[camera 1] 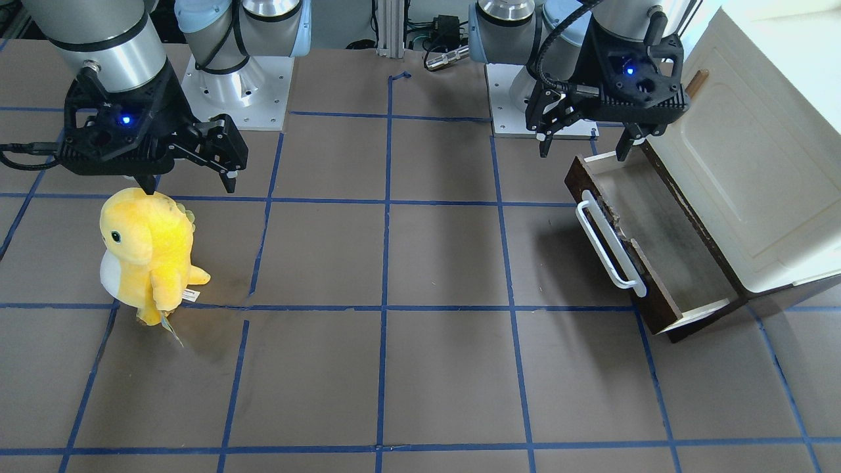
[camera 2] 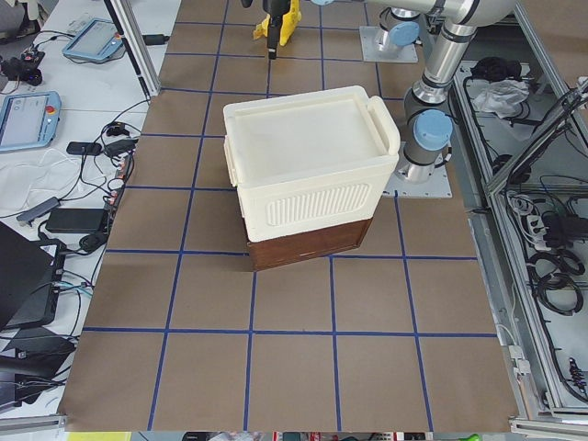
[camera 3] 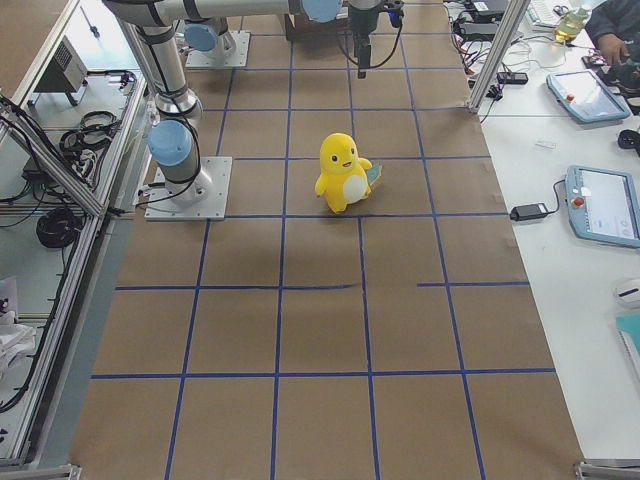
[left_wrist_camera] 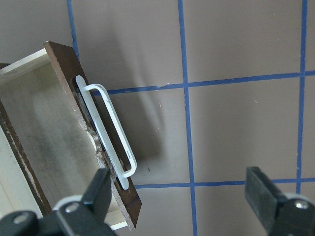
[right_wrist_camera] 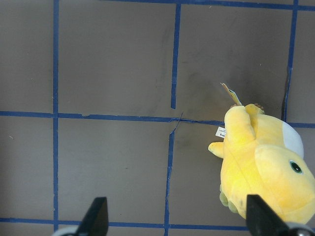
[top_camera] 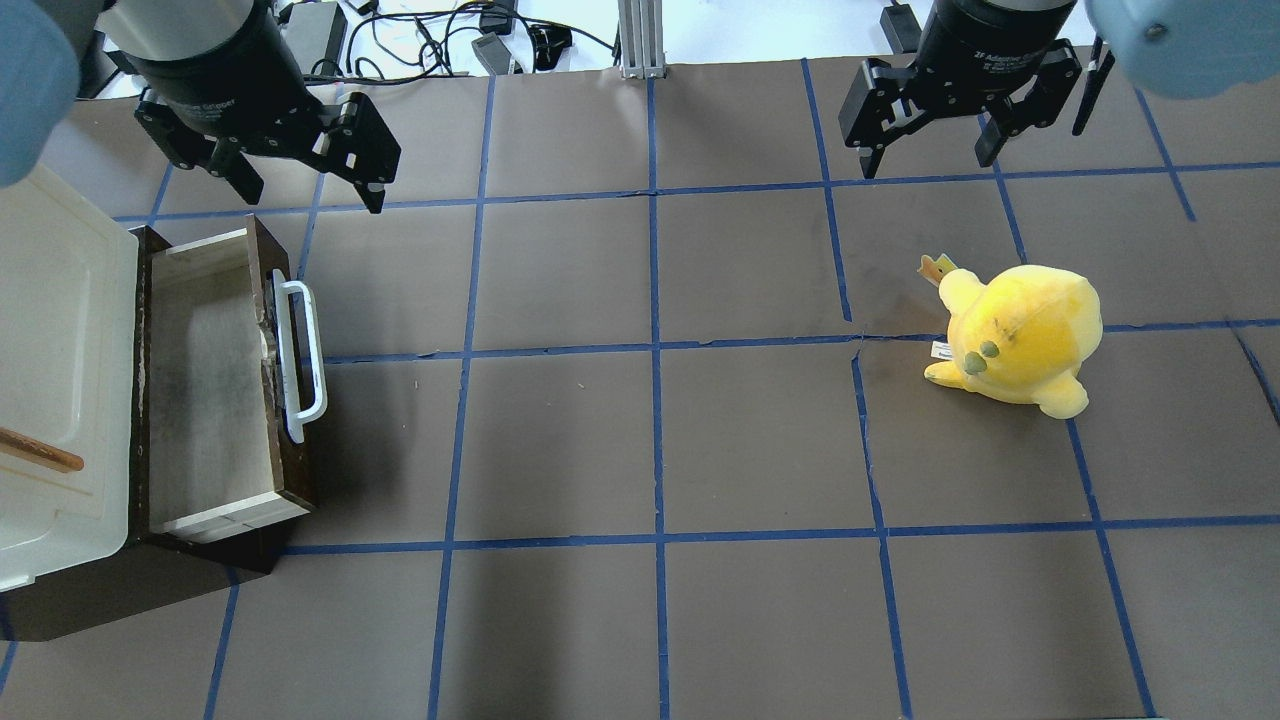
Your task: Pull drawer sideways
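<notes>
The drawer (camera 1: 663,249) has a dark brown front, a long white bar handle (camera 1: 608,243) and a pale wood inside. It stands pulled out from under a cream cabinet (camera 1: 742,164). It also shows in the overhead view (top_camera: 200,390) and the left wrist view (left_wrist_camera: 44,147). My left gripper (camera 1: 583,150) is open and empty. It hovers above the table by the drawer's end nearest the robot, apart from the handle (top_camera: 298,345). My right gripper (camera 1: 189,186) is open and empty, far from the drawer.
A yellow plush toy (camera 1: 148,253) stands upright on the brown table under my right gripper, and also shows in the right wrist view (right_wrist_camera: 261,162). The cabinet door has a small brown wooden handle (top_camera: 40,452). Blue tape lines grid the table.
</notes>
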